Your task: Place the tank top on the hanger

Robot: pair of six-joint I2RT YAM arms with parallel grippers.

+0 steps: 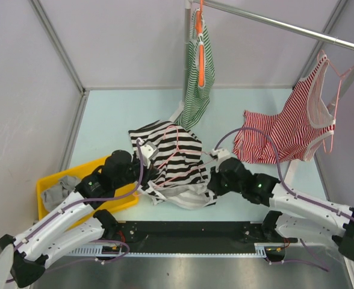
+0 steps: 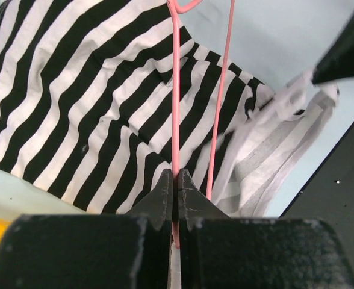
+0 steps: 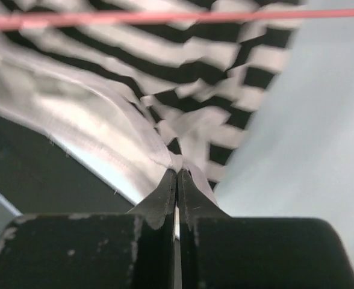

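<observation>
The black-and-white striped tank top [image 1: 172,158] lies crumpled on the table's middle. The thin pink hanger [image 1: 178,158] lies across it. My left gripper [image 1: 142,178] sits at the top's left edge, shut on the hanger's wire [image 2: 176,120] over the striped cloth [image 2: 74,102]. My right gripper [image 1: 212,180] sits at the top's right lower edge, shut on its pale edging [image 3: 183,159]; the hanger wire [image 3: 165,18] crosses the top of that view. The right gripper's black body [image 2: 345,54] shows in the left wrist view, pulling the edging.
A green-and-white striped top [image 1: 198,78] hangs on an orange hanger [image 1: 200,48] from the rail [image 1: 285,25]. A red-and-white striped top [image 1: 285,129] hangs on the right. A yellow bin [image 1: 50,186] with grey cloth sits at the left. A black strip [image 1: 195,232] runs along the near edge.
</observation>
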